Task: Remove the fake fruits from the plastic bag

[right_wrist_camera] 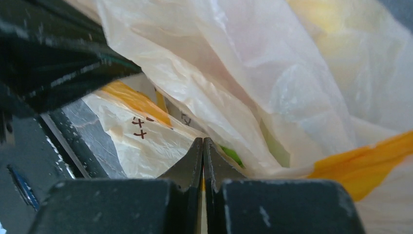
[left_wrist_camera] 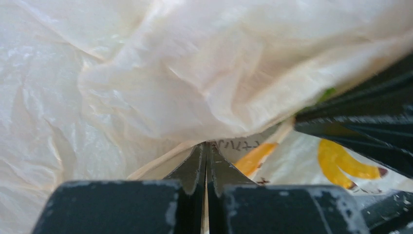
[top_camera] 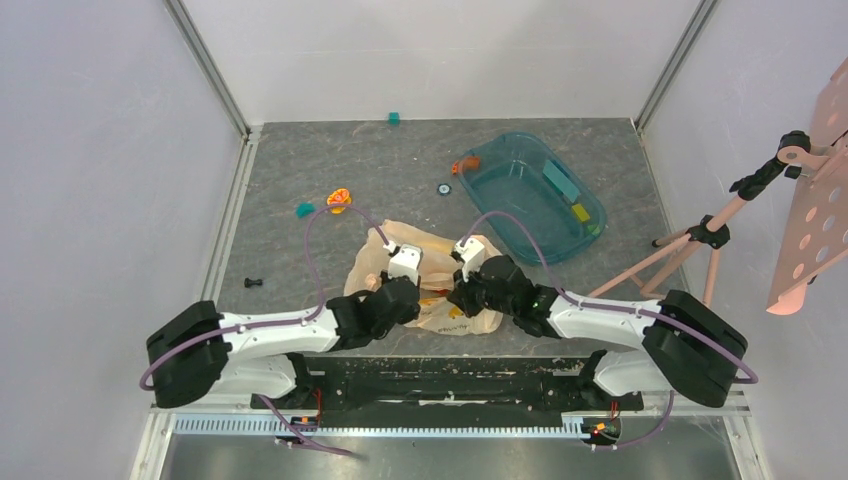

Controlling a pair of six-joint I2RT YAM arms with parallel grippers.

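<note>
The pale peach plastic bag (top_camera: 425, 262) lies crumpled between my two grippers near the table's front. My left gripper (top_camera: 404, 291) is shut, pinching a fold of the bag (left_wrist_camera: 146, 73) between its fingertips (left_wrist_camera: 197, 163). My right gripper (top_camera: 463, 297) is shut on the bag's film too (right_wrist_camera: 292, 87), right beside the left one. A green fruit (right_wrist_camera: 234, 155) shows as a sliver through the film just past my right fingertips, and as a green glimpse (left_wrist_camera: 327, 92) in the left wrist view. A yellow blur (right_wrist_camera: 311, 14) shows inside the bag. The other fruits are hidden.
A teal transparent tub (top_camera: 505, 143) with coloured blocks stands at the back right. An orange-yellow ring toy (top_camera: 340, 198), a teal block (top_camera: 304, 209), a green block (top_camera: 394, 118) and a small black piece (top_camera: 254, 283) lie on the table. A pink stand (top_camera: 700, 240) leans at right.
</note>
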